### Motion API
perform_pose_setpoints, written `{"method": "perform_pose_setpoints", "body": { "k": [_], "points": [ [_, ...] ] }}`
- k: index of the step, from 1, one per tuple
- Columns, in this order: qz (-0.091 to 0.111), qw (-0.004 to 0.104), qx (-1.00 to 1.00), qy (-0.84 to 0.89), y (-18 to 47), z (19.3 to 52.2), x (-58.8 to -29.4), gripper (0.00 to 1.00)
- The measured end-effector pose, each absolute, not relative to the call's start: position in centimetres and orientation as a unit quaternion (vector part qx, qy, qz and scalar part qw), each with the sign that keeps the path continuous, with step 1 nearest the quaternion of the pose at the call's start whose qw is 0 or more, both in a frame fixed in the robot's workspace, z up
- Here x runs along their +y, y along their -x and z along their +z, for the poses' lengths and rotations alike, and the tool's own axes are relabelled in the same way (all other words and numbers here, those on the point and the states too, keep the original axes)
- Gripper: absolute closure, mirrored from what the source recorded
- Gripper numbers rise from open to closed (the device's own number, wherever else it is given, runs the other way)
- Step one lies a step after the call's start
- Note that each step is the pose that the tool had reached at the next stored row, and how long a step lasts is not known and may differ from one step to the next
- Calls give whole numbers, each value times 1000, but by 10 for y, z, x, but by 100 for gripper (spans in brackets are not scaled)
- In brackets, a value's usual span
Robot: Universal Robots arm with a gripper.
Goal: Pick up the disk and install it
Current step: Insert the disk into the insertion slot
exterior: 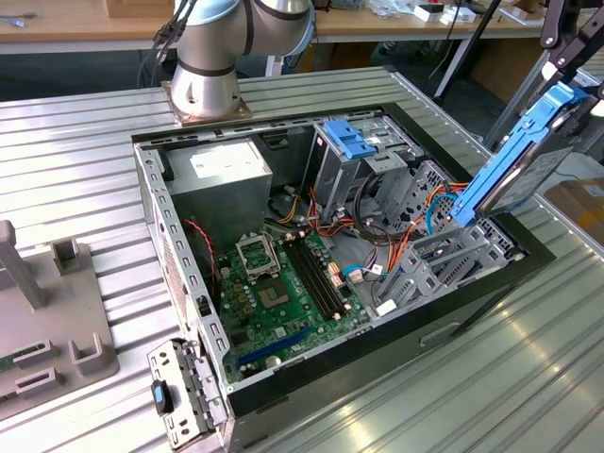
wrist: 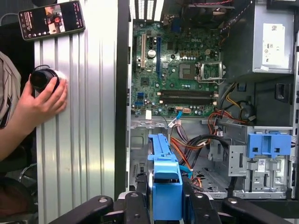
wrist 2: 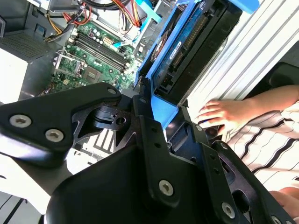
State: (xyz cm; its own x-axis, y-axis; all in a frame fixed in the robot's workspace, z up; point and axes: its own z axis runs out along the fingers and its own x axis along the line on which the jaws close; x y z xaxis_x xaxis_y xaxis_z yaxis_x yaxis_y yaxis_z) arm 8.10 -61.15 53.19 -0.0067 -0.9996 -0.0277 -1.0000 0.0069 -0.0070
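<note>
The disk point(exterior: 514, 156), a dark grey drive in a bright blue carrier, hangs tilted in the air above the edge of the open computer case point(exterior: 151, 217) on the exterior view's right. My gripper point(exterior: 569, 80) is shut on its upper end. In both wrist views the black fingers point(wrist: 140, 201) clamp the blue carrier point(wrist: 166, 182) from two sides. The second wrist view shows the drive's dark underside point(wrist 2: 187, 51) running away from my gripper point(wrist 2: 169, 116). Below the disk sits a grey metal drive bay point(exterior: 444, 264).
Inside the case lie a green motherboard point(exterior: 283, 283), a grey power supply point(exterior: 222, 170), coloured cables and a metal cage topped by a blue clip point(exterior: 354, 140). A person's hand point(wrist: 44, 95) rests on a black round object beside the case. A phone point(wrist: 51, 18) lies nearby.
</note>
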Motion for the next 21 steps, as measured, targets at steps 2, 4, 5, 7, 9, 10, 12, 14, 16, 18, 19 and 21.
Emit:
{"method": "perform_pose_setpoints", "body": {
  "k": [2, 4, 5, 7, 9, 10, 12, 14, 16, 18, 19, 21],
  "points": [
    [7, 12, 709, 705, -81, 527, -613, 63],
    [7, 12, 709, 705, -81, 522, -613, 63],
    [7, 12, 709, 705, -81, 519, -614, 63],
    [7, 12, 709, 705, -81, 516, -614, 63],
    [7, 12, 709, 705, -81, 516, -614, 63],
    [7, 12, 709, 705, -81, 516, -614, 63],
    [7, 12, 709, 705, -81, 514, -615, 63],
    [7, 12, 709, 705, -81, 509, -616, 63],
    [7, 12, 709, 705, -81, 504, -616, 63],
    [7, 12, 709, 705, -81, 499, -616, 63],
    [7, 12, 709, 705, -81, 497, -616, 63],
    [7, 12, 709, 705, -81, 493, -616, 63]
  ]
}}
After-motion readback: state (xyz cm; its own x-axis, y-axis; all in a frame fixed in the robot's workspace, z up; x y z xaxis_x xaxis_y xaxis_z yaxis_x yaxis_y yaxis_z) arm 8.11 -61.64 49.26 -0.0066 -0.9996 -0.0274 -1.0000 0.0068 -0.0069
